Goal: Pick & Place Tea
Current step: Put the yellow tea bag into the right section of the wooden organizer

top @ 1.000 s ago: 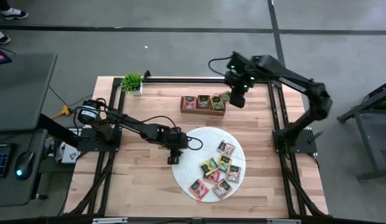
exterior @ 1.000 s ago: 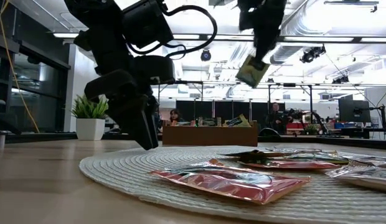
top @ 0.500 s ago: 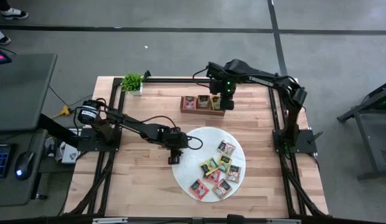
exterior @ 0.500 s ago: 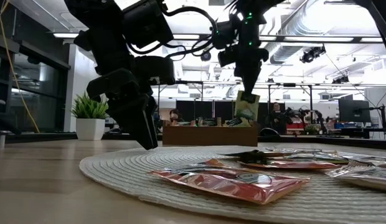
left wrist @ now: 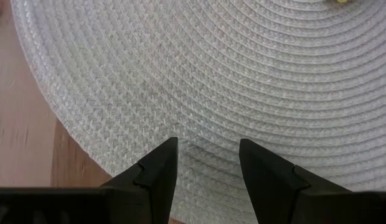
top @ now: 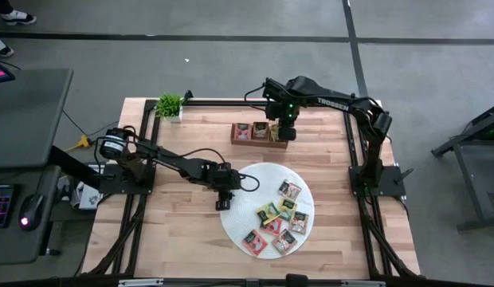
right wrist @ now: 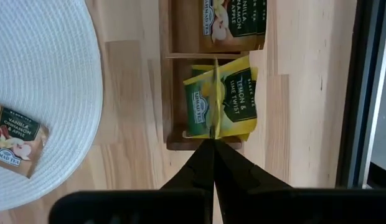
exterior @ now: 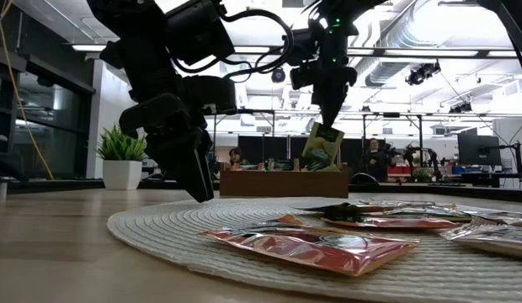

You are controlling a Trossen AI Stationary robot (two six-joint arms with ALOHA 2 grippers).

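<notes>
- One lemon and lime tea packet (right wrist: pixel 220 98) is pinched by its edge in the right gripper (right wrist: pixel 213 144), now lowered from well above to just over the end compartment of the wooden tray (top: pixel 260 132); release looks near.
- Eight or so packets (top: pixel 280 217) remain on the woven mat (top: pixel 251 185) near the tray.
- Left gripper (left wrist: pixel 205 163) hovers over the mat's edge, fingers apart, holding nothing.

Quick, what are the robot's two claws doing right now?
Left gripper: open, holding nothing, over the edge of the white mat.
Right gripper: shut on a yellow tea packet, above the wooden tray.
</notes>
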